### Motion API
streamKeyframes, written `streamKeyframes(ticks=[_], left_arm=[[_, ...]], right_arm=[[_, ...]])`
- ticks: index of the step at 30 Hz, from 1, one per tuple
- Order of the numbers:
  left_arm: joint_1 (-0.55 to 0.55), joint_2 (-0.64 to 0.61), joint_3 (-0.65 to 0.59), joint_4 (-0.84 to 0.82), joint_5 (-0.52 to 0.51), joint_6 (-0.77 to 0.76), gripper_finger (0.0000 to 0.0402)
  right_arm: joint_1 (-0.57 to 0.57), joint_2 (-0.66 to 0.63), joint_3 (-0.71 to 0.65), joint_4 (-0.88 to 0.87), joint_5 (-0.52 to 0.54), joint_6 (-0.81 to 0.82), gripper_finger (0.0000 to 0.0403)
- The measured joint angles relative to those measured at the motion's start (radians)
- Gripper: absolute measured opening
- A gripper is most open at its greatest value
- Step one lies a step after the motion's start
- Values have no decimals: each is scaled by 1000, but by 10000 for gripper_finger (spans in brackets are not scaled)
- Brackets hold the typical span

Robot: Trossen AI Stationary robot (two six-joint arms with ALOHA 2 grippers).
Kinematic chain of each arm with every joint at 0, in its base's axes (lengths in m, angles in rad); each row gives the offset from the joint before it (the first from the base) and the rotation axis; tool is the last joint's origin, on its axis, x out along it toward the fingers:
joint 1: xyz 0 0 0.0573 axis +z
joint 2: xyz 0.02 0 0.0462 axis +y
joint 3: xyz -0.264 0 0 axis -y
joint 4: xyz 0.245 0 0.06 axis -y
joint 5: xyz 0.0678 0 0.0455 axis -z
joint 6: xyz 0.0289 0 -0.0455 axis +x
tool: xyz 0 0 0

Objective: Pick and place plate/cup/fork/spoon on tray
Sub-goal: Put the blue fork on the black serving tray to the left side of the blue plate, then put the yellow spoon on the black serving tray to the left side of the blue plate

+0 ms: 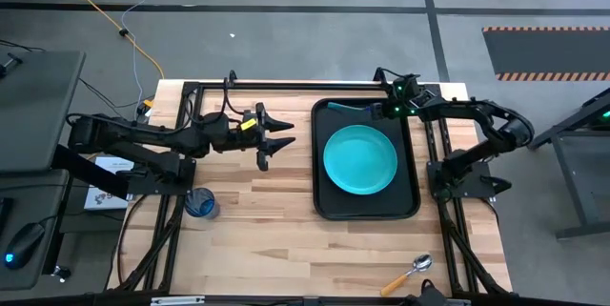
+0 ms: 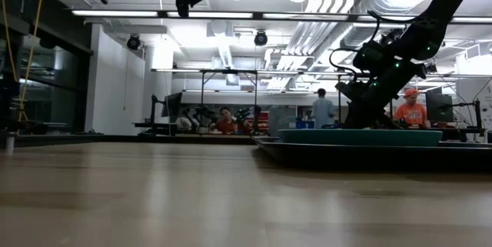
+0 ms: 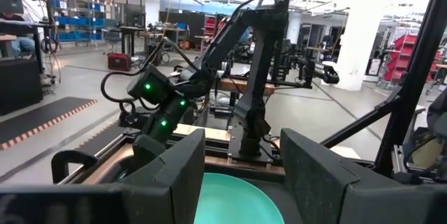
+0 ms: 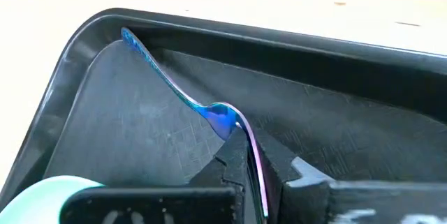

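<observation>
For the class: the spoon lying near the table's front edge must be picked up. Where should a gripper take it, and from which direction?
Grip the spoon on its orange handle, near the middle, coming straight down from above. It lies flat on the wooden table, so only a top-down pinch across the narrow handle looks workable. The rounded metal bowl would likely slip.

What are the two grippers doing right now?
Left gripper: jaws open, empty, above bare table beside the tray.
Right gripper: jaws shut on the blue fork, at the tray's far end.
</observation>
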Motion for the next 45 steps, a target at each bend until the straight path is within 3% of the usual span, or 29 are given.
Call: streamKeyframes(ticks=[8, 19, 26, 31, 36, 45], left_arm=[[0, 0, 0, 0, 0, 0, 175], [0, 0, 0, 0, 0, 0, 174], [0, 0, 0, 0, 0, 0, 176], [0, 0, 0, 0, 0, 8, 177], [-7, 0, 0, -10, 0, -1, 177], [-21, 0, 0, -18, 0, -3, 176]], right_arm=[[0, 0, 0, -2, 8, 19, 8], [0, 2, -2, 1, 64, 37, 109], [0, -28, -2, 34, 98, 28, 129], [5, -149, -2, 2, 68, 7, 130], [68, -333, -2, -152, 32, -64, 130], [413, -613, -2, -384, 9, -32, 130]])
